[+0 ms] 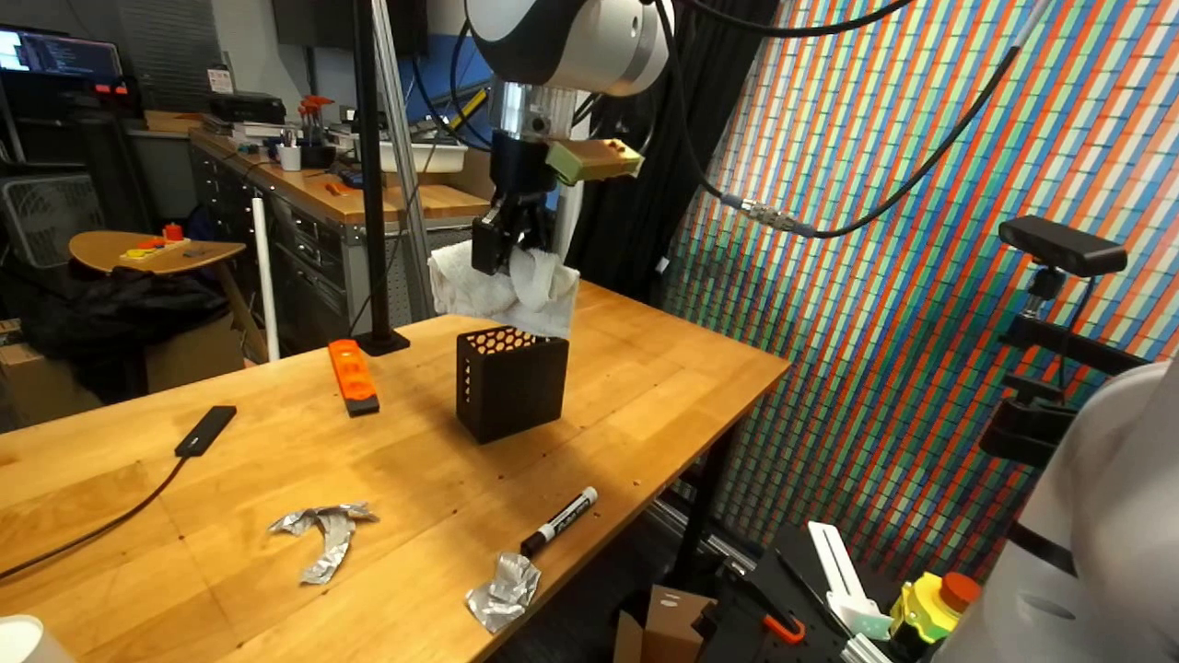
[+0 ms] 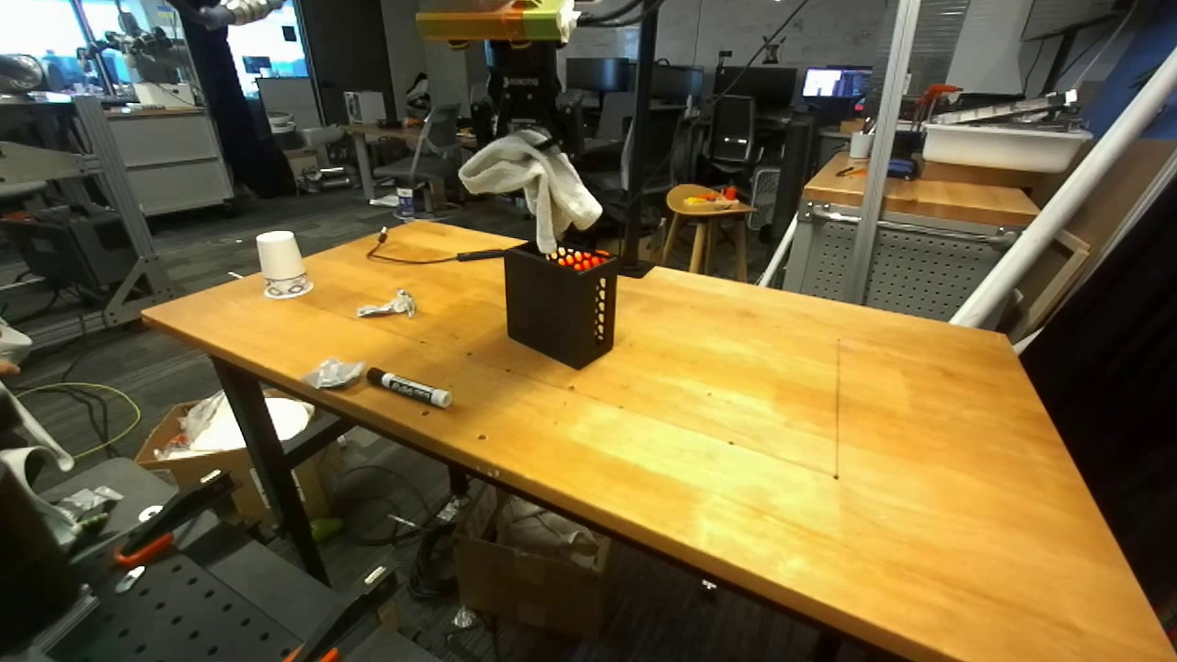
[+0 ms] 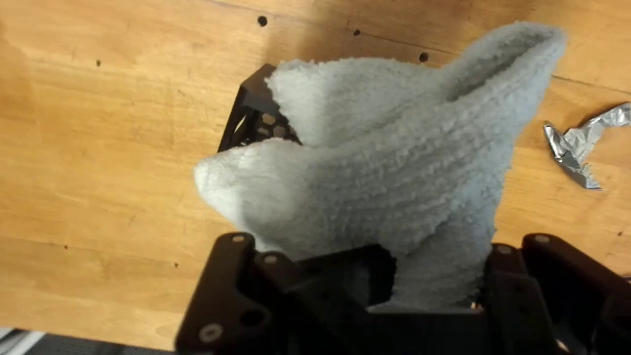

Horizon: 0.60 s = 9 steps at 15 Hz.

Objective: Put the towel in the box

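In an exterior view, from the left along the wooden table (image 1: pixel 645 387), a white cup (image 1: pixel 33 642) comes first, only partly in view at the bottom corner. Next is a dark cable (image 1: pixel 120 520) running into a flat black block (image 1: pixel 204 431), then a twisted strip of foil (image 1: pixel 336 534). Farther back lies an orange tool (image 1: pixel 350 370) with a black end, near the foot of a black post (image 1: pixel 372 184).

To the right of these stands a black box (image 1: pixel 513 391), upright and open at the top, with holes in some of its sides. Over it hangs the white towel (image 1: pixel 523 299), drooping in loose folds from the pincer (image 3: pixel 438 278). The pincer grasps the towel: the wrist view shows cloth pinched between its two fingers (image 3: pixel 382 273). Most of the towel is above the box, and its lowest corner reaches about to the box's mouth; whether that corner dips inside the rim is hard to tell.

Nearer the table's edge, a crumpled piece of foil (image 1: pixel 504 591) lies just beside a marker (image 1: pixel 559 522), whose black end points at the foil. Beyond the table are a many-coloured wall (image 1: pixel 875 110), a red-and-yellow button (image 1: pixel 926 603) low down, and, at the far right, a black camera (image 1: pixel 1059 247).
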### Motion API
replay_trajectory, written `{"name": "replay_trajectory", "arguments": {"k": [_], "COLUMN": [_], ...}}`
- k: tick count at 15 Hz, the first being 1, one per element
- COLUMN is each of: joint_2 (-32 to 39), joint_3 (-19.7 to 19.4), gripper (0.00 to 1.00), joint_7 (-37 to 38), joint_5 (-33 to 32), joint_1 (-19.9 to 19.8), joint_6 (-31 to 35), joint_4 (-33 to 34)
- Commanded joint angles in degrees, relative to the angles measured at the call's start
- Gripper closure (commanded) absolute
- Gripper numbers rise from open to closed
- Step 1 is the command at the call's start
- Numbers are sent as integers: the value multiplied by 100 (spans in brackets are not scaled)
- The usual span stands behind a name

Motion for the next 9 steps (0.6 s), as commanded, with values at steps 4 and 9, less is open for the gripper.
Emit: {"name": "replay_trajectory", "arguments": {"k": [4,9], "joint_2": [718,1216], "joint_3": [-38,-207], "gripper": [98,98], "joint_7": [1036,1030], "joint_5": [-35,59], "joint_1": [29,-158], "joint_6": [-106,8], "joint_4": [461,687]}}
